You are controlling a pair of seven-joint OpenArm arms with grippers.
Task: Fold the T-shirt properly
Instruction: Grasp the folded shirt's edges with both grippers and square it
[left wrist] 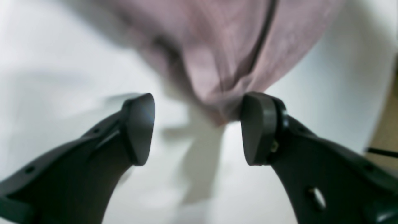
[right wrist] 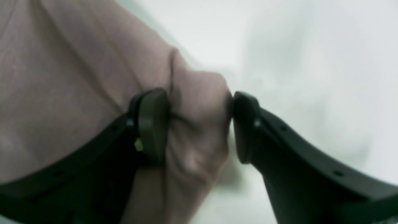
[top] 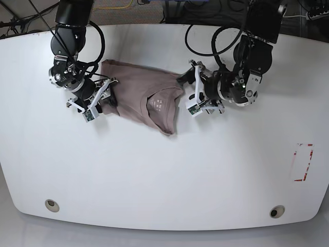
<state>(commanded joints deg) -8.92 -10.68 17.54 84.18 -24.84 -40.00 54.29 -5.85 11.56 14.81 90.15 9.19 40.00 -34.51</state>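
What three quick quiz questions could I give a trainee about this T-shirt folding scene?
1. True or false: the left end effector is clamped on the T-shirt.
2. Which end effector has fabric bunched between its fingers?
3. Multiple choice: in the base view, the T-shirt lies (A) near the table's front edge, (B) between the two arms, (C) beside the red-marked rectangle.

Key:
1. False; its fingers stand apart, with only a point of cloth hanging near one fingertip.
2. The right end effector.
3. B.
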